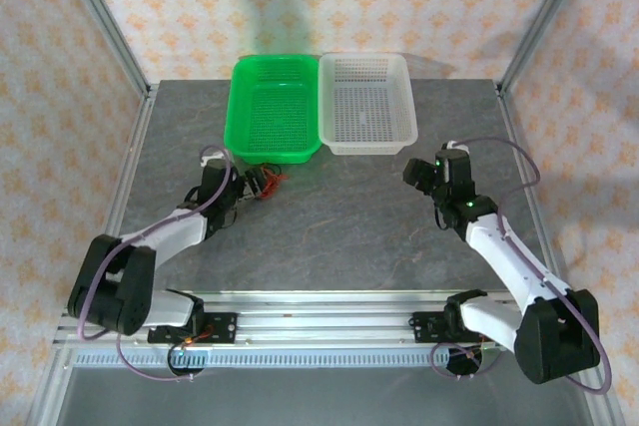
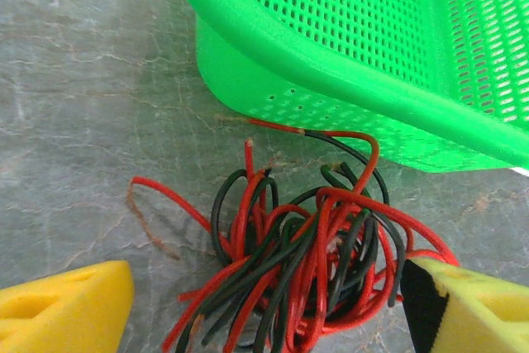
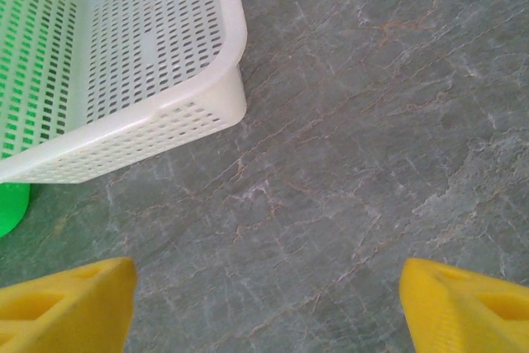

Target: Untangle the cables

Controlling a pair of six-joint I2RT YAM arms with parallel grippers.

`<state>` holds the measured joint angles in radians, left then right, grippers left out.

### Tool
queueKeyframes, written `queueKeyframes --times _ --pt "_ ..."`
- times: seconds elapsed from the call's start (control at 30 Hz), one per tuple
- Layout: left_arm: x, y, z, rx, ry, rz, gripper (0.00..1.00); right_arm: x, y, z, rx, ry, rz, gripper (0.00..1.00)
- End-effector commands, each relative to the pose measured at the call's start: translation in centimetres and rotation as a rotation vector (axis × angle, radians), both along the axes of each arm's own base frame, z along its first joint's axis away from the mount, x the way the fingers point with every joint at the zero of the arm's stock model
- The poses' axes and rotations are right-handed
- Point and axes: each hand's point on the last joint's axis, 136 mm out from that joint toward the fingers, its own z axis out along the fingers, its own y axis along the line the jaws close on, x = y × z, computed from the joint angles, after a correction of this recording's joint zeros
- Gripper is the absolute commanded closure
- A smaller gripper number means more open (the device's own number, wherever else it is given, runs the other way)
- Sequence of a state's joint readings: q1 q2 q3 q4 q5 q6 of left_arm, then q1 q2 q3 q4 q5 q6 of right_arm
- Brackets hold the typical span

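A tangled clump of red and black cables (image 2: 306, 262) lies on the grey table just in front of the green basket (image 2: 347, 47); from above the cables (image 1: 265, 183) sit by the middle of that basket's near edge. My left gripper (image 2: 269, 303) is open, its yellow fingers (image 2: 66, 307) straddling the clump, the right finger close to the outer loops. My right gripper (image 3: 269, 303) is open over bare table near the white basket (image 3: 132, 64), nothing between its fingers (image 3: 467, 303).
The green basket (image 1: 275, 107) and white basket (image 1: 367, 102) stand side by side at the back of the table. Enclosure posts and patterned walls ring the table (image 1: 349, 226). Purple arm cables loop beside each arm.
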<state>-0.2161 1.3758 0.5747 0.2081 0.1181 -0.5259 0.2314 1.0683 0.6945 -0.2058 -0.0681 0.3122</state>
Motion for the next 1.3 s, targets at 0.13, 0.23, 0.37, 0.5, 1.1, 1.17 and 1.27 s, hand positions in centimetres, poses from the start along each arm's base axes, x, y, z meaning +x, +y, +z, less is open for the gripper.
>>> queueKeyframes --times 0.13,0.23,0.37,0.5,1.1,1.17,1.27 --pt "0.7 -1.8 -0.8 -0.027 0.006 -0.068 0.19 -1.2 0.1 0.2 0.026 0.032 -0.012 0.19" --pt "0.3 -2.0 -1.5 -0.028 0.022 -0.079 0.21 -1.1 0.1 0.4 0.029 0.033 -0.010 0.19" --pt "0.2 -2.4 -2.4 -0.036 0.029 -0.096 0.25 -1.1 0.3 0.5 0.040 0.031 -0.005 0.19" --pt "0.6 -2.4 -3.7 -0.016 0.044 -0.099 0.33 -1.1 0.4 0.4 0.046 0.033 -0.005 0.20" --pt "-1.2 -9.2 0.8 -0.174 -0.095 -0.283 1.00 -2.3 9.9 -0.1 0.246 0.049 0.268 0.22" --pt "-2.0 -10.9 1.3 -0.211 -0.113 -0.340 1.00 -2.6 12.9 0.1 0.319 0.049 0.339 0.22" --pt "-3.1 -13.0 1.6 -0.290 -0.116 -0.383 1.00 -3.4 17.3 -0.1 0.381 0.069 0.444 0.19"
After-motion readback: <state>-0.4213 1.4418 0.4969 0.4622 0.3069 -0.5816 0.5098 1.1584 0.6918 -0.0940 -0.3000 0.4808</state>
